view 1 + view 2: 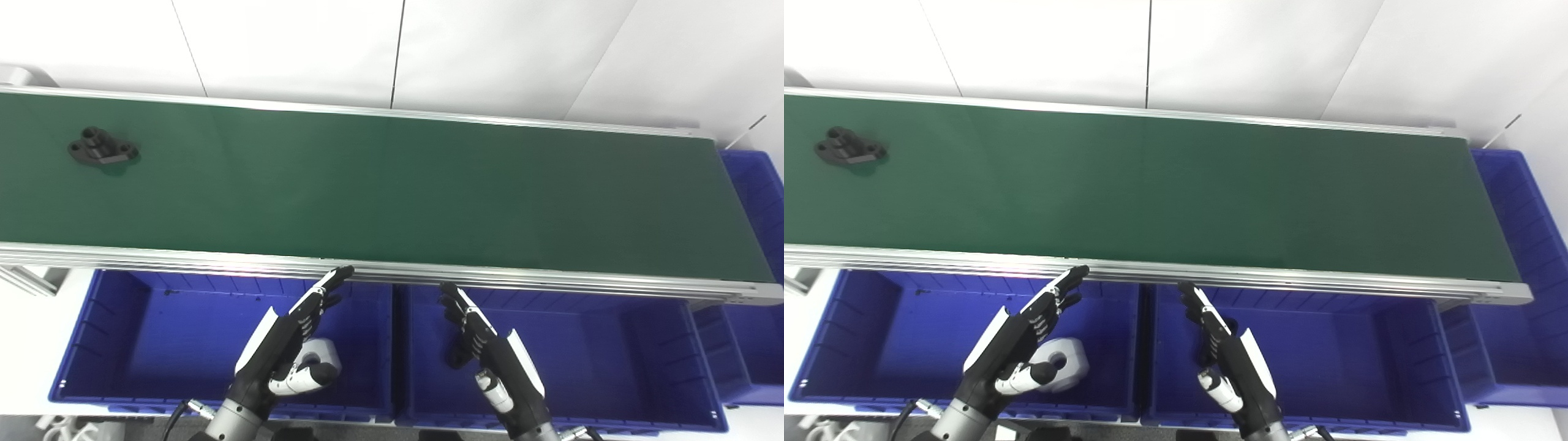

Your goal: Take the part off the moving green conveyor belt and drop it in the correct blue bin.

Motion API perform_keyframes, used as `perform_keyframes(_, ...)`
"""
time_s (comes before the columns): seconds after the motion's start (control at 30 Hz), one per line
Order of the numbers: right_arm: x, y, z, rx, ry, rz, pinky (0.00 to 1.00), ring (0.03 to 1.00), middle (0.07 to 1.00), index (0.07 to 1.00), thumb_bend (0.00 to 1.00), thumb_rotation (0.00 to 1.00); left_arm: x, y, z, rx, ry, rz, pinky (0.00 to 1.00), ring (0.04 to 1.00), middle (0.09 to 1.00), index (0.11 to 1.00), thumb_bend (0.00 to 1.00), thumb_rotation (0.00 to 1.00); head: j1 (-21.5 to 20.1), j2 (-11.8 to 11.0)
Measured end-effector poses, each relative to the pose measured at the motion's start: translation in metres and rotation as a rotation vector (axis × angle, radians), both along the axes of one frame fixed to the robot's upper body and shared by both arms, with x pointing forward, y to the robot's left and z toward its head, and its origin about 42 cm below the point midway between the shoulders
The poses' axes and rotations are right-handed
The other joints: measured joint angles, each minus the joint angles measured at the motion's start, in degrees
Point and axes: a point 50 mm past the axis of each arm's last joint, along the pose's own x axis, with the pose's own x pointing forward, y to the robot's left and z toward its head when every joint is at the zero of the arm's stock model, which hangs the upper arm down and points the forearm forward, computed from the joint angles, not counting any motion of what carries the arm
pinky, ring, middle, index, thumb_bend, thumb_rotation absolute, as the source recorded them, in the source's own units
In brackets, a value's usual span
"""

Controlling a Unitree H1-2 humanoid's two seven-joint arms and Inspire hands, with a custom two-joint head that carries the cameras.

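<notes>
Item 1, the task's thing: a small black flanged part with a raised central boss and a holed ear on each side [103,149] lies flat on the dark green conveyor belt with aluminium side rails [392,184], at its far left end, well apart from both hands and beyond and far left of the left fingers. Judged rigid, moulded or cast, light enough for 1 hand, not fragile; the matt surface should not be slippery. The raised boss looks the best hold, pinched across from above; the thin ears sit too close to the belt to get under.

Item 2, left hand [278,352]: hovers over the left bin, fingers [321,294] straight and slightly spread, tips near the belt's near rail. It holds nothing.

Item 3, left deep blue plastic bin [110,343]: contains 1 white blocky part with a round bore [1062,362], lying just beneath the left thumb, not held.

Item 4, right hand [490,358]: over the middle bin, fingers [456,303] extended and apart, empty.

Item 5, middle deep blue plastic bin [612,355]: 1 small dark shape shows beside the right fingers; whether part or shadow cannot be told.

Item 6, further blue bin at the belt's right end [756,196]: contents not visible.
</notes>
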Motion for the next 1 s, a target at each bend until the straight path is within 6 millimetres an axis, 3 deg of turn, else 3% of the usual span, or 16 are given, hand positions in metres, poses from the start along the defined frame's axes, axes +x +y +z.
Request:
perform_keyframes(0.2,-0.0026,0.0001,-0.0004,-0.005,0.005,0.001,0.92,0.958,0.99,0.95,0.96,0.99,-0.0014,0.0007,-0.0005,0.0,-0.006,-0.003,0.95,0.992,0.988,0.921,0.96,0.76,0.5,-2.5)
perform_keyframes(0.43,-0.0034,-0.0001,0.0,-0.002,0.006,0.0,0.93,0.958,0.981,0.944,0.93,0.97,-0.0015,0.001,0.0019,0.001,-0.007,-0.003,0.97,0.999,0.994,0.921,0.97,0.77,-0.1,0.6)
perform_keyframes(0.6,-0.002,-0.0003,0.0006,-0.001,0.001,-0.004,0.92,0.957,0.995,0.951,0.97,0.98,0.0019,0.0008,0.0019,0.001,-0.014,-0.005,0.94,0.987,0.984,0.922,0.97,0.78,-0.1,0.5)
perform_keyframes(0.87,-0.0012,0.0002,0.0006,0.001,0.0,-0.004,0.93,0.957,0.992,0.952,0.95,0.98,0.003,0.0,0.0005,0.001,-0.014,-0.006,0.94,0.989,0.984,0.919,0.98,0.77,0.5,-0.9)
perform_keyframes(1.0,-0.0024,-0.0007,-0.0029,-0.003,0.013,-0.004,0.92,0.958,0.993,0.957,0.97,0.99,0.0008,-0.0007,-0.0062,0.001,-0.007,-0.01,0.94,0.988,0.985,0.924,0.97,0.78,2.2,-4.2)
